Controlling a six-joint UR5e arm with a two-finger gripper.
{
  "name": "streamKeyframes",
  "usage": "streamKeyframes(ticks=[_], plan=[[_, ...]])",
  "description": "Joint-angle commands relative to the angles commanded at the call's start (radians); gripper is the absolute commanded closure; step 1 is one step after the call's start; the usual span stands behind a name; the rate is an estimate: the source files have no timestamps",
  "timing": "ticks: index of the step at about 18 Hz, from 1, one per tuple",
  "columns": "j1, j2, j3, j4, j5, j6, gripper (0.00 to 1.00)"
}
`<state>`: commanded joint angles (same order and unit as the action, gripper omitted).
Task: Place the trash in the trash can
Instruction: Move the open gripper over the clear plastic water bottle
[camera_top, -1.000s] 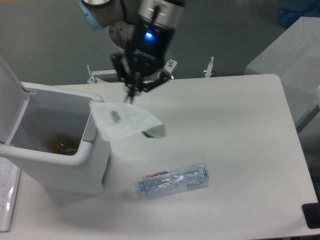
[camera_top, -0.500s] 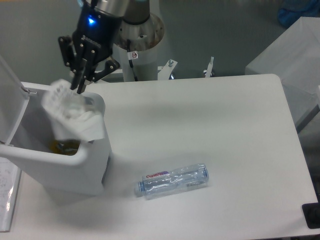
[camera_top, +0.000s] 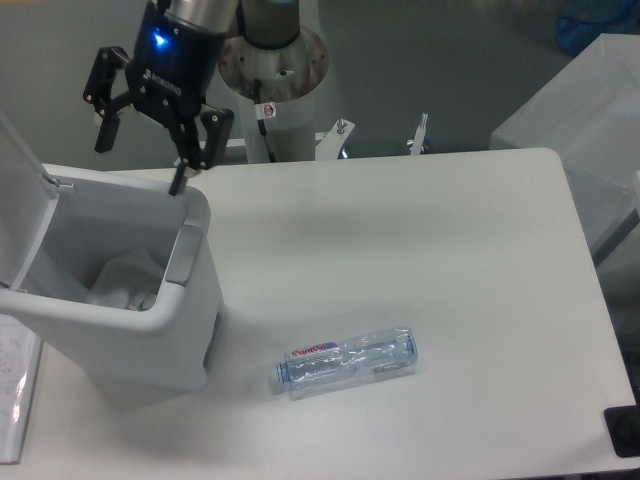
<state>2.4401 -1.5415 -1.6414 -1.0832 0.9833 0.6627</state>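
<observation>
The white trash can (camera_top: 185, 330) stands at the table's left side with its lid swung up. Inside it lies a crumpled white wrapper (camera_top: 125, 280). A clear plastic bottle with a red-and-white label (camera_top: 345, 362) lies on its side on the table, to the right of the can. My gripper (camera_top: 140, 158) hangs open above the can's back rim, with nothing between its fingers (camera_top: 180, 178).
The robot's base (camera_top: 272, 60) rises behind the table's back edge. A grey box (camera_top: 585, 120) stands off the table at the right. A black object (camera_top: 625, 432) sits at the table's front right corner. Paper (camera_top: 15, 400) lies at the front left.
The gripper carried the wrapper leftward over the can, opened and let it go. The wrapper now lies inside the can. The bottle has not moved.
</observation>
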Motion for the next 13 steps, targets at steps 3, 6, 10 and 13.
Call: streamKeyframes(ticks=[3, 6, 10, 13], plan=[[0.071, -0.092, 0.012, 0.089, 0.005, -0.002, 0.00], [0.106, -0.150, 0.024, 0.115, -0.015, -0.037, 0.00], [0.109, -0.235, 0.058, 0.158, -0.031, -0.043, 0.00], [0.109, -0.317, 0.121, 0.164, -0.005, -0.034, 0.00]])
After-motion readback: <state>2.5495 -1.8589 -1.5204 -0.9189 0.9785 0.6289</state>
